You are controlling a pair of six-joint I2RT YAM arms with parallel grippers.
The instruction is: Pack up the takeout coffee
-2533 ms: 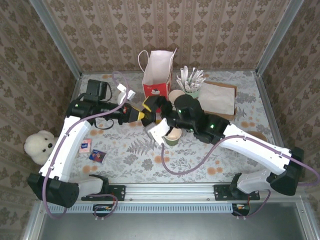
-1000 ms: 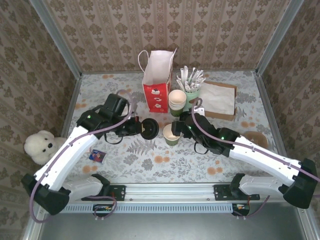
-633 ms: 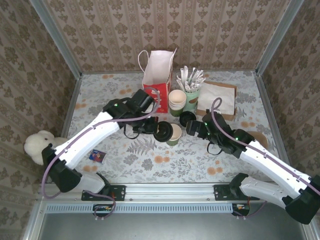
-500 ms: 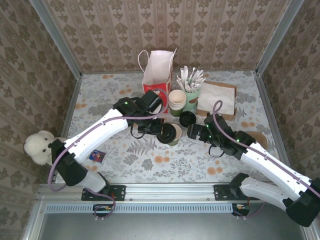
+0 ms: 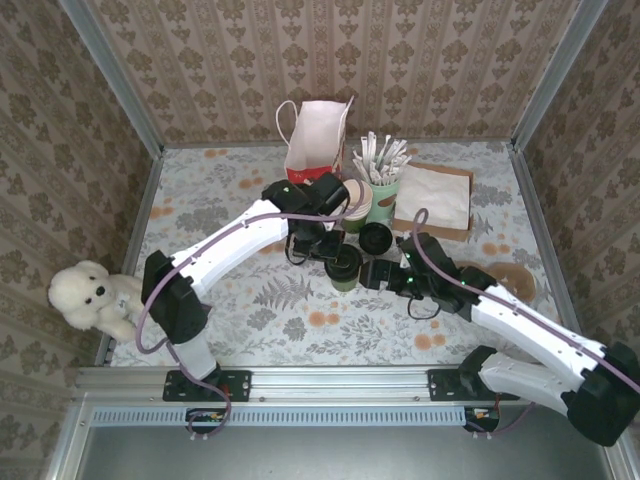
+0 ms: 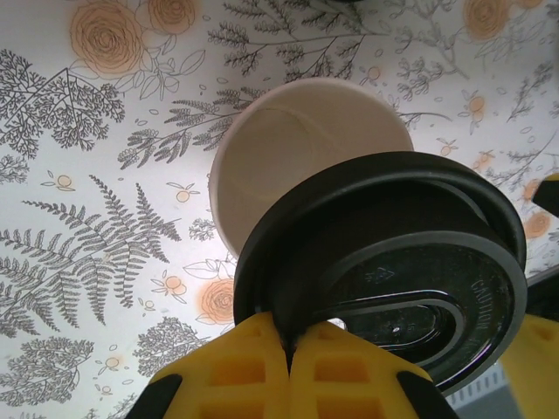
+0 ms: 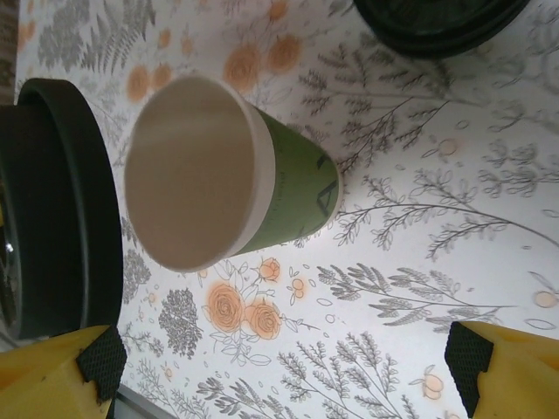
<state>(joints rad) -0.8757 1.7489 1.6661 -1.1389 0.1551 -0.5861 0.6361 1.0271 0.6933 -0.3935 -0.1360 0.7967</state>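
The small green paper cup [image 7: 293, 199] with a cream rim stands uncovered mid floral bench [image 5: 250, 300]. The left fingers [image 6: 293, 353] pinch a flat black round plastic lid [image 6: 393, 271] overlapping the cup's 5 o'clock edge. It wants centring and levelling before pressing down. The right fingers [image 7: 515, 367], spread wide at the cup's 3 o'clock, could steady it.

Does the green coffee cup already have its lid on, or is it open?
Open: the cup shows a bare cream inside; the left gripper holds the black lid, not seated.
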